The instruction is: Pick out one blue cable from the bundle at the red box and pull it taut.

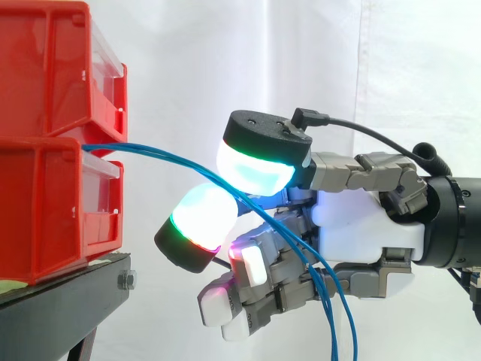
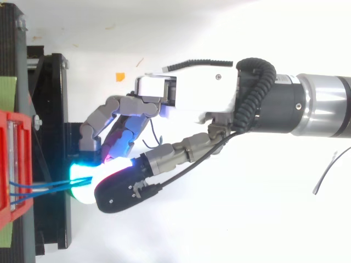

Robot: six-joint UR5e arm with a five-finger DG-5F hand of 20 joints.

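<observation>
Pinching blue cables (image 1: 128,147), hand (image 1: 361,226) (beside red bins (image 1: 45,203))

The side view stands beside the work at about its height, close in, looking level across it toward the white curtain (image 1: 225,60). The red bins (image 1: 52,150) on their black stand (image 1: 68,301) sit at its left edge, and the hand (image 1: 361,226) enters from the right. The top view looks down from near above. Both share the bins' front, the hand and the blue cables (image 1: 165,156).
</observation>
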